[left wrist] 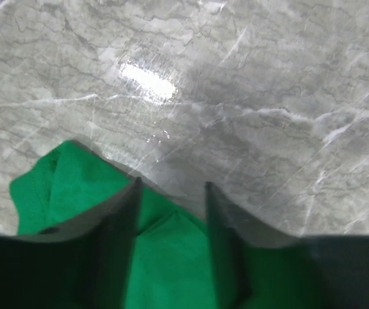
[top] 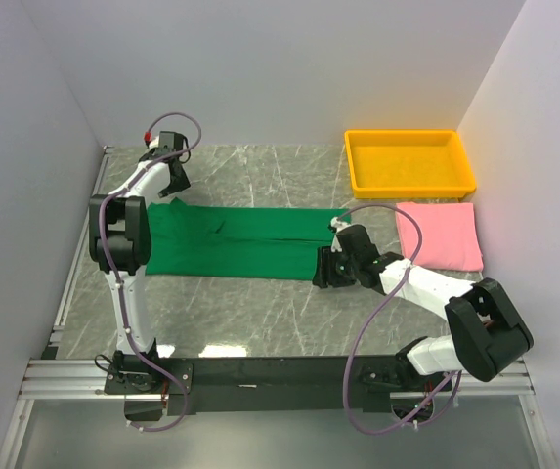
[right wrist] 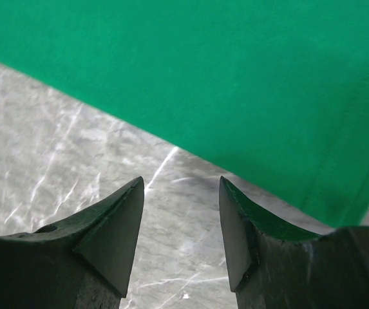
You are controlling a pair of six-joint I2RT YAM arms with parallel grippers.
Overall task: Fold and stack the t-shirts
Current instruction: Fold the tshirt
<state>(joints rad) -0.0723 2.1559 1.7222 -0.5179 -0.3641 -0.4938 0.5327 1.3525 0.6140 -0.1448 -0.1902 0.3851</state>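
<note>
The dark green t-shirt (top: 240,239) lies as a long flat band across the middle of the marble table. My left gripper (top: 170,186) hovers at its far left corner. In the left wrist view the left gripper (left wrist: 171,187) has its jaws apart, with a folded corner of the green t-shirt (left wrist: 75,187) lying loose beneath and between them. My right gripper (top: 323,269) sits at the shirt's near right corner. The right wrist view has that gripper (right wrist: 181,183) open over bare marble, the green t-shirt (right wrist: 236,77) just ahead of its tips. The pink t-shirt (top: 441,234) lies folded at the right.
A yellow plastic tray (top: 412,190) stands at the back right, just behind the pink shirt. White walls close in the table on the left, back and right. The arms' base rail runs along the near edge.
</note>
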